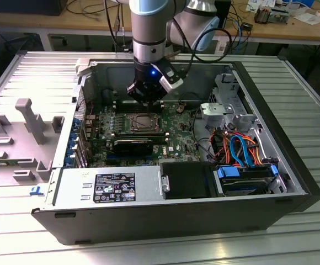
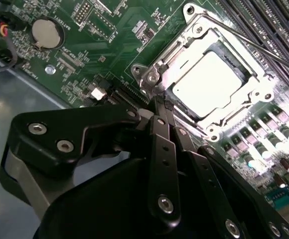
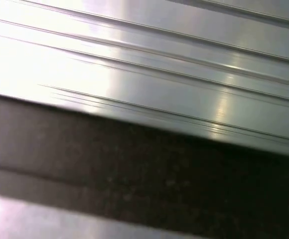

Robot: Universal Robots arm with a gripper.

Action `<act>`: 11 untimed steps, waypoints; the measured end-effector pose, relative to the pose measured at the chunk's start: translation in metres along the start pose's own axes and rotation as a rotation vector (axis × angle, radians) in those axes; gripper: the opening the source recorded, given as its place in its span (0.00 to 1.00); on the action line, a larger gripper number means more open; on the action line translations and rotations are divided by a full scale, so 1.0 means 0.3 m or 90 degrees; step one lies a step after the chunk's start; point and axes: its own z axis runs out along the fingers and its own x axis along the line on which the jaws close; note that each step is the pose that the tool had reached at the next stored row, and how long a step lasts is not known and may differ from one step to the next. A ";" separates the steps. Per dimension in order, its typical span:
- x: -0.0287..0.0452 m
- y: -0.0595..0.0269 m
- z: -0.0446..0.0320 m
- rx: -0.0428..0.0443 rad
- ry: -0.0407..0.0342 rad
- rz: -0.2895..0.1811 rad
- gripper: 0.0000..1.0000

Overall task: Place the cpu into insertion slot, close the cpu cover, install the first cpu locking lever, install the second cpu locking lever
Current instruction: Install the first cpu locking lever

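Exterior view, from its left to its right: grey slatted desk (image 1: 16, 72) with a plastic fixture tray (image 1: 22, 138); then the open computer case (image 1: 165, 221); inside it the green motherboard (image 1: 176, 141); drive bay with orange and blue cables (image 1: 240, 149) at the far right.

My end effector (image 1: 147, 99) hangs inside the case, low over the board, at the far edge of the insertion slot (image 1: 143, 122). The slot lies just toward the camera from my tips in that view.

Second wrist view: coin cell battery (image 2: 47, 32) off to one side, well apart from the work. My end effector (image 2: 160, 107) has its fingers pressed together, nothing between them, tips touching or nearly touching the socket's metal rim at one corner. Contact itself I cannot confirm.

The cpu (image 2: 208, 82) sits seated in the insertion slot (image 2: 152, 79), pale top showing through the window of the cpu cover (image 2: 256, 92), which looks laid flat over it. A thin locking lever (image 2: 244, 37) runs out from the socket's far side, its long axis at a slant to that edge and to the memory slots (image 2: 269, 20) beyond. The socket lies directly ahead of my tips.
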 end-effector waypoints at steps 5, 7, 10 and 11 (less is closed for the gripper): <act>-0.001 -0.014 -0.014 -0.0021 0.0011 0.000 0.11; 0.002 -0.031 -0.014 -0.0022 0.0017 0.000 0.11; 0.007 -0.057 -0.014 -0.0024 0.0028 0.001 0.11; 0.009 -0.072 -0.014 -0.0025 0.0033 0.001 0.11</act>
